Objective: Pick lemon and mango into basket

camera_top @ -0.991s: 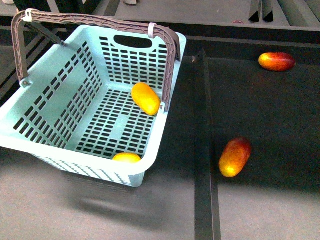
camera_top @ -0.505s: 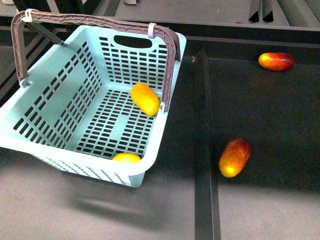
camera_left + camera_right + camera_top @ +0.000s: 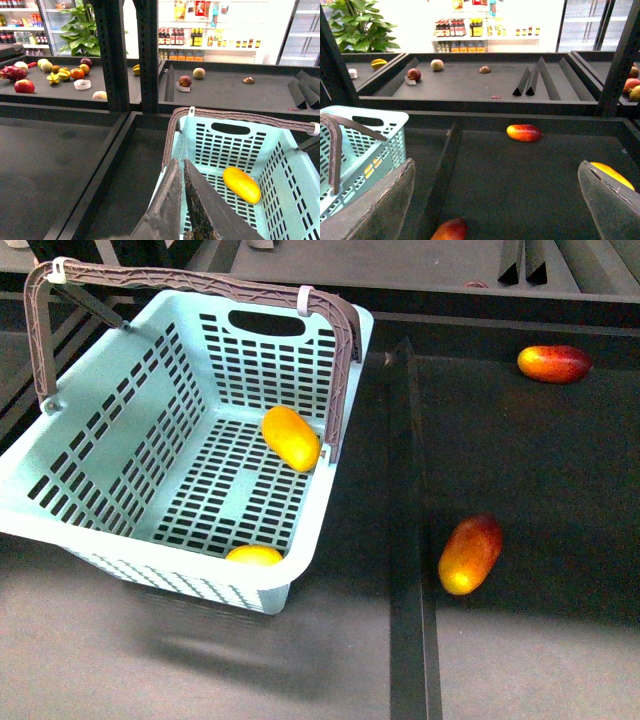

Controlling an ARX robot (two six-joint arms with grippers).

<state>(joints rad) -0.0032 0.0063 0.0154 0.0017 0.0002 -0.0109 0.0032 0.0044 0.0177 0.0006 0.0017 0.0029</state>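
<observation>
- Inside the basket point(image 3: 120, 440) lie both fruits — the mango point(image 3: 291, 437) slanted beside its right wall, the lemon point(image 3: 253, 555) against the near wall.
- Left end effector point(image 3: 183, 170), fingers together, hovers nearer; right end effector point(image 3: 495, 200) gapes wide.

The front view looks steeply down on the basket point(image 3: 150, 540); both wrist views sit low, facing store shelves, sharing that basket.
</observation>
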